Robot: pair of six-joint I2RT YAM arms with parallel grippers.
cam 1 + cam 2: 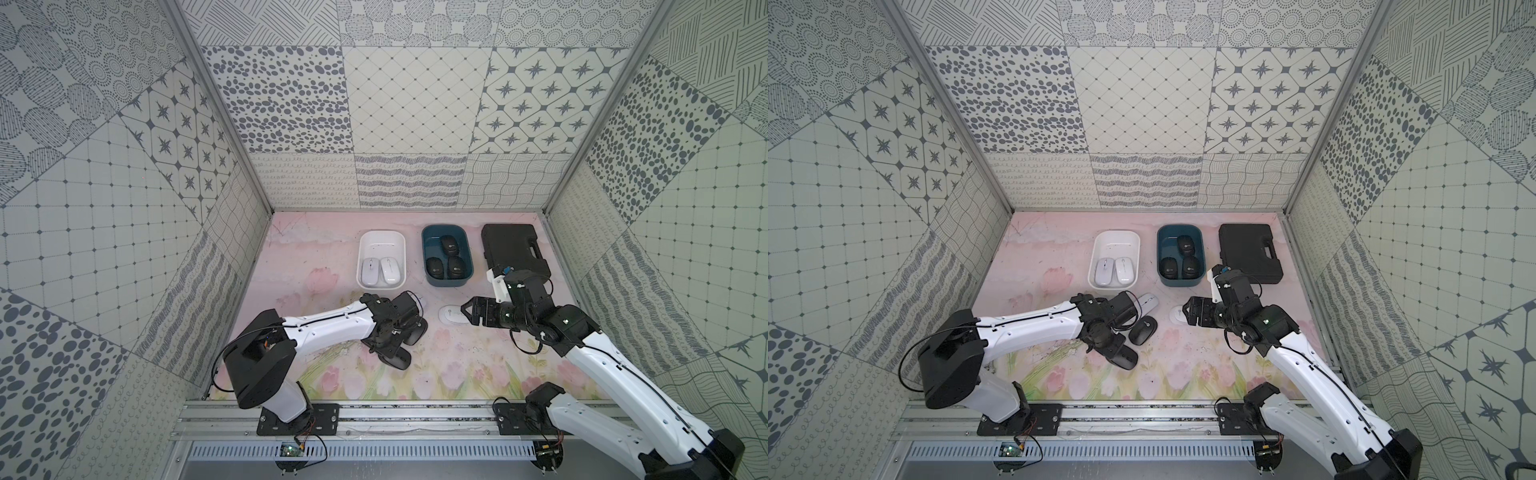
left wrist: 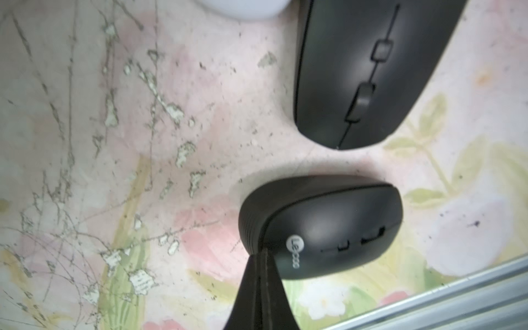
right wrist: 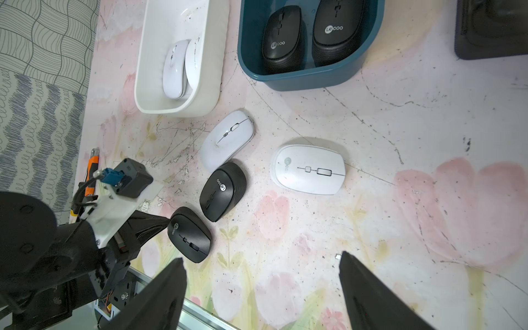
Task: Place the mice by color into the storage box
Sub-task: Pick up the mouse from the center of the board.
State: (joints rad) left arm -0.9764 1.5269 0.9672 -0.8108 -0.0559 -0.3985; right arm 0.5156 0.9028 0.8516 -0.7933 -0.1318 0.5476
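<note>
The left fingers (image 2: pixel 257 285) are sitting shut, tips touching the logo end of a black mouse (image 2: pixel 323 228) on the table (image 1: pixel 311 257). A second black mouse (image 3: pixel 223 191), a slim white mouse (image 3: pixel 228 140) and a rounder white mouse (image 3: pixel 308 168) are lying close by. The right fingers (image 3: pixel 371 291) are hanging wide open beside the rounder one. Two white mice (image 1: pixel 370 271) are lying in the white tub (image 1: pixel 382 247), three black mice (image 1: pixel 449 245) in the teal tub (image 1: pixel 446 281).
</note>
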